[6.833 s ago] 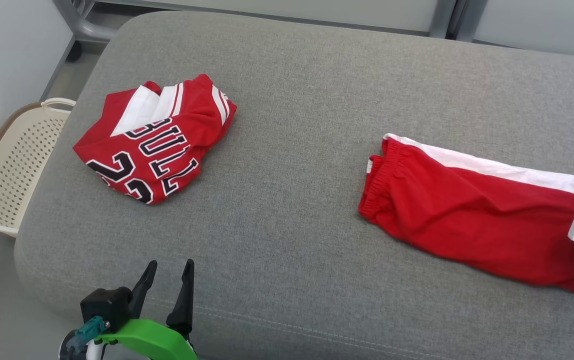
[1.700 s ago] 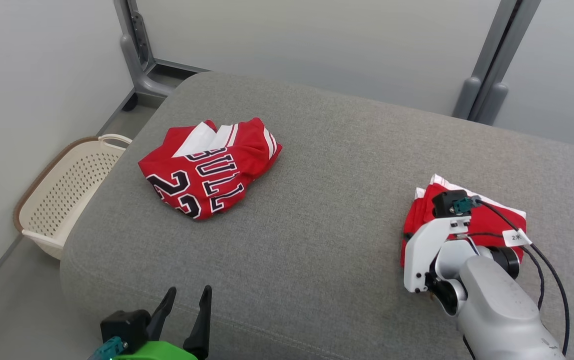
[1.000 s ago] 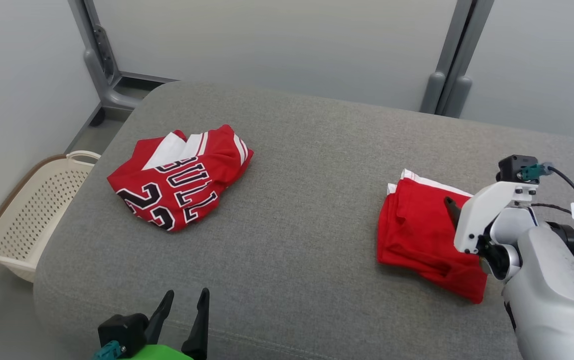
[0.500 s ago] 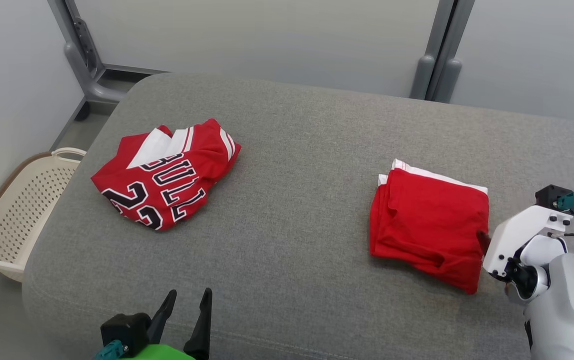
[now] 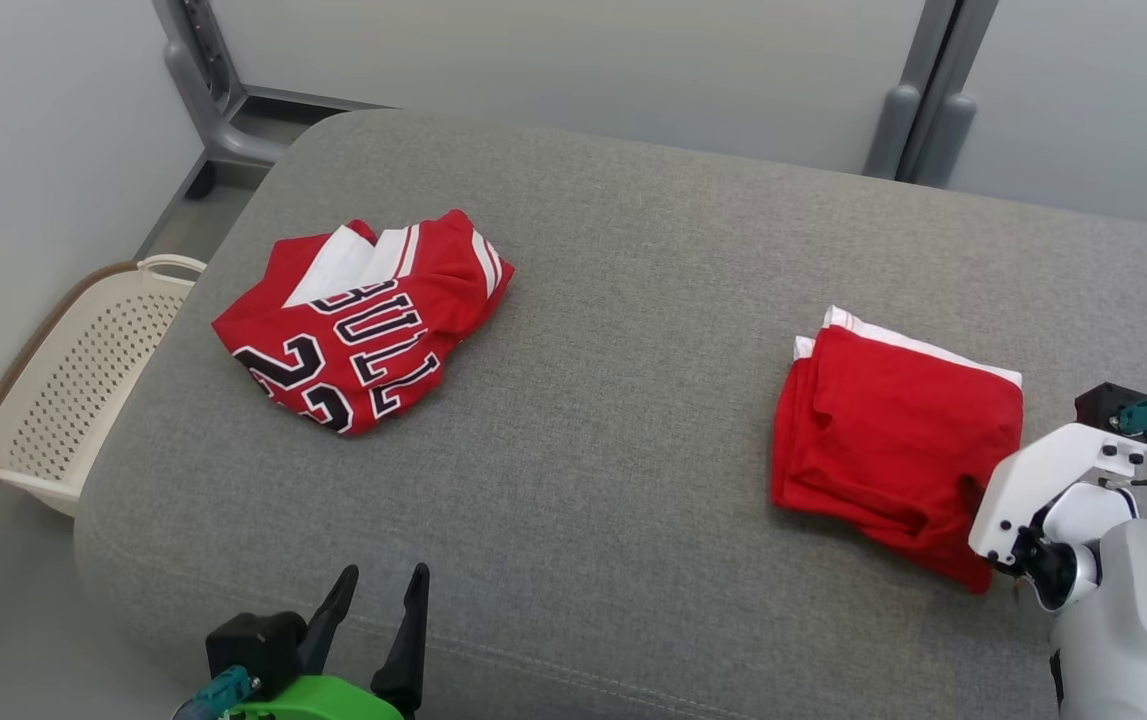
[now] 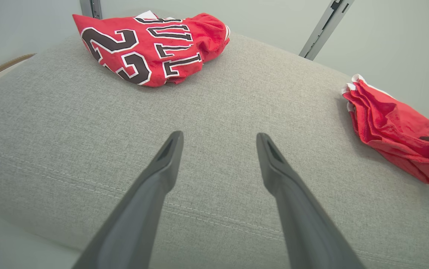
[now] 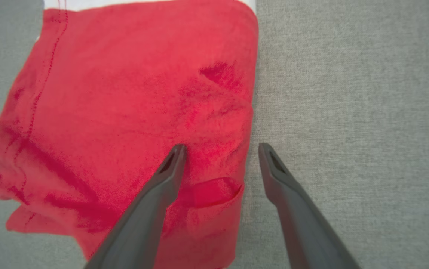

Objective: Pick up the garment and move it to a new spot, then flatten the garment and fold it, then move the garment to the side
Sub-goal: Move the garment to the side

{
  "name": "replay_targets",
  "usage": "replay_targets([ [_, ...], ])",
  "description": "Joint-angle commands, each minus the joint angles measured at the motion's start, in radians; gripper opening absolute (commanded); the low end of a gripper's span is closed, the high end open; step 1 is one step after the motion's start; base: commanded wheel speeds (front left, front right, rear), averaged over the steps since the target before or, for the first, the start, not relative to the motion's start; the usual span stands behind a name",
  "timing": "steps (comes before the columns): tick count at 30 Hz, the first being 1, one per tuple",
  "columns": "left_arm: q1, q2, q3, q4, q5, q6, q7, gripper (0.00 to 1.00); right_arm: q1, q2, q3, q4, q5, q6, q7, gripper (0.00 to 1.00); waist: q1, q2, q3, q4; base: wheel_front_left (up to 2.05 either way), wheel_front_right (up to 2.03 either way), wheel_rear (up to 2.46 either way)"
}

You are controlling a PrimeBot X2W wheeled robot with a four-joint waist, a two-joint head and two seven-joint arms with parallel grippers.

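Jaws apart: left gripper [image 6: 218,138] over woven cushion [image 6: 236,104], right gripper [image 7: 220,149] straddling rumpled garment [image 7: 124,93] edge

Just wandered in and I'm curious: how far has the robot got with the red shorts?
Folding looks done: the red shorts lie as a compact folded bundle on the grey cushion. Nothing is in hand: the right arm's fingers stand open over the bundle's edge, and the left arm's fingers are open too, over bare cushion. Probably left: moving the shorts to the side. The red Bulls jersey lies apart.
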Motion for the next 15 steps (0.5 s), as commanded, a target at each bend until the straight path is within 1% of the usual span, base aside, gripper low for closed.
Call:
replay_targets([
  [1, -0.017, 0.005, 0.001, -0.001, 0.005, 0.000, 0.001, 1.00, 0.019, -0.005, -0.015, 0.000, -0.029, -0.001, -0.010, 1.00, 0.0000, 0.0000, 0.015, 0.017, 0.00, 0.00, 0.00],
  [5, -0.022, 0.005, -0.002, -0.004, 0.005, -0.001, 0.000, 1.00, 0.017, -0.005, -0.050, -0.001, -0.069, -0.001, -0.021, 1.00, 0.0000, 0.0000, 0.029, 0.033, 0.00, 0.00, 0.00],
  [10, -0.025, 0.004, -0.004, -0.004, 0.006, -0.002, -0.003, 1.00, -0.001, -0.003, -0.084, 0.014, -0.087, -0.001, -0.028, 1.00, 0.0000, 0.0000, 0.043, 0.049, 0.00, 0.00, 0.00],
  [11, -0.025, 0.003, -0.004, -0.004, 0.006, -0.002, -0.004, 1.00, -0.005, -0.003, -0.089, 0.019, -0.090, -0.001, -0.028, 0.93, 0.0000, 0.0000, 0.046, 0.052, 0.00, 0.00, 0.00],
  [12, -0.025, 0.003, -0.005, -0.003, 0.005, -0.001, -0.004, 1.00, -0.008, -0.003, -0.096, 0.022, -0.092, -0.001, -0.031, 0.73, 0.0000, 0.0000, 0.048, 0.054, 0.00, 0.00, 0.00],
  [13, -0.026, 0.002, -0.005, -0.003, 0.005, -0.001, -0.004, 1.00, -0.011, -0.003, -0.101, 0.026, -0.093, -0.001, -0.034, 0.47, 0.0000, 0.0000, 0.050, 0.056, 0.00, 0.00, 0.00],
  [14, -0.026, 0.002, -0.005, -0.002, 0.005, -0.001, -0.004, 1.00, -0.014, -0.002, -0.106, 0.032, -0.095, -0.001, -0.037, 0.42, 0.0000, 0.0000, 0.052, 0.059, 0.00, 0.00, 0.00],
  [15, -0.028, 0.002, -0.005, -0.002, 0.004, -0.001, -0.005, 1.00, -0.018, -0.002, -0.114, 0.036, -0.099, -0.001, -0.043, 0.41, 0.0000, 0.0000, 0.054, 0.061, 0.00, 0.00, 0.00],
])
